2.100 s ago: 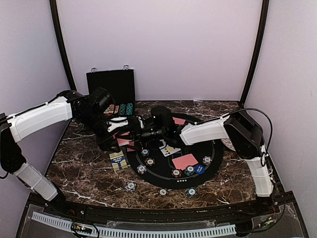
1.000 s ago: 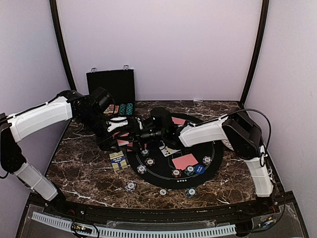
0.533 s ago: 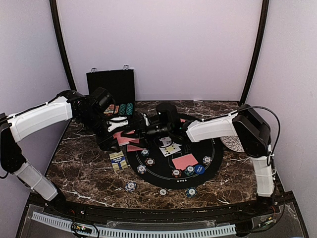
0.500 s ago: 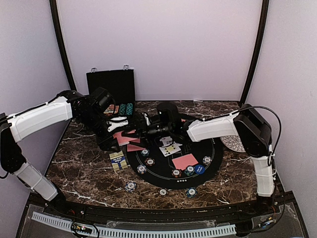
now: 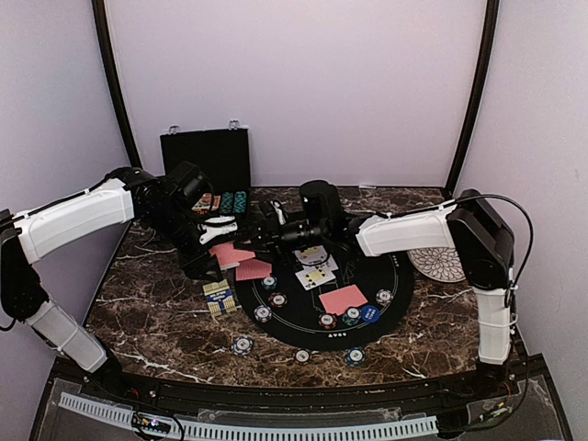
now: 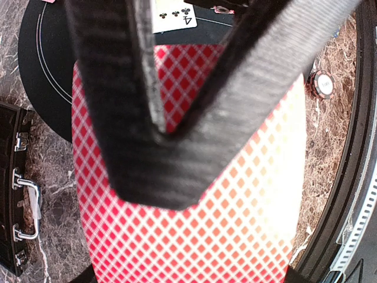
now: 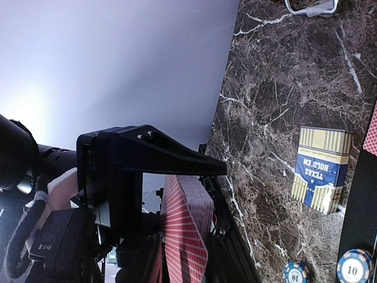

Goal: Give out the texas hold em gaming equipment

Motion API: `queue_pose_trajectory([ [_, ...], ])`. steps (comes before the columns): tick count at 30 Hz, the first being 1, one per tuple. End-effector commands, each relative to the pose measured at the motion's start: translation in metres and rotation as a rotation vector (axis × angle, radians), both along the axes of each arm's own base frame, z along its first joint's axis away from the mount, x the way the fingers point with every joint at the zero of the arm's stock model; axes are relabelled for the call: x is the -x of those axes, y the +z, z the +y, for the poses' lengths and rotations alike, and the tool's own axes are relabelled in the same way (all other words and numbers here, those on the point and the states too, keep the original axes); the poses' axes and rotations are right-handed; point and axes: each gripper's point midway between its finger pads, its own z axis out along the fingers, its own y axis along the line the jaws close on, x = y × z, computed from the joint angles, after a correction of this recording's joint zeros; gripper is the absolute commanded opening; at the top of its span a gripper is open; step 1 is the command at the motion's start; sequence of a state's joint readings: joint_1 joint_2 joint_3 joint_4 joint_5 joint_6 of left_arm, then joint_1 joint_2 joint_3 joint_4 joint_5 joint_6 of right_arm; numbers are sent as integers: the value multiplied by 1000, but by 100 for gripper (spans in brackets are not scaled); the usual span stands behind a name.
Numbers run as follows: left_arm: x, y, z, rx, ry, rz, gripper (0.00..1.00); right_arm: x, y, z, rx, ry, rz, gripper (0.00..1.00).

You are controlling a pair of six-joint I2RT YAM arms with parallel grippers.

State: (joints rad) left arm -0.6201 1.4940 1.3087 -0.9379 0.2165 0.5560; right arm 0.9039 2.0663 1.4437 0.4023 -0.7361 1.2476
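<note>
Where the marble runs nearest my bases: three striped poker chips (image 5: 302, 356) lie in a loose row, off the mat.
Black round mat (image 5: 397, 276): more chips sit along its near half with a blue marker disc (image 5: 369, 313) among them, and one red-backed card (image 5: 343, 299) lies face down just behind.
Mat centre: two face-up cards (image 5: 315, 276), one behind the other.
Card box (image 5: 218, 297): blue and gold, flat on the marble just left of the mat.
Loose red card (image 5: 253, 270): face down at the mat's left edge.
My left gripper (image 6: 156, 171): pressed tight on the deck of red-backed cards (image 6: 194, 236), held above the mat's left edge.
My right gripper (image 5: 272, 231): reaches across to the deck's right side, close to it. I cannot tell whether its jaws are spread or pinching a card.
White patterned plate (image 5: 436, 264): on the marble just right of the mat.
Black case (image 5: 207, 158): lid upright at the far left, rows of chips in its tray.
</note>
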Motion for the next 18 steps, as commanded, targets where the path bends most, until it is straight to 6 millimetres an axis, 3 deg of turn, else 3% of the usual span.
queue_pose_trajectory([
  [1, 0, 14, 0, 24, 1, -28, 0, 4, 19, -6, -39, 15, -23, 21],
  [18, -1, 13, 0, 19, 1, -25, 0, 1, 23, -23, -42, 6, -18, 12],
])
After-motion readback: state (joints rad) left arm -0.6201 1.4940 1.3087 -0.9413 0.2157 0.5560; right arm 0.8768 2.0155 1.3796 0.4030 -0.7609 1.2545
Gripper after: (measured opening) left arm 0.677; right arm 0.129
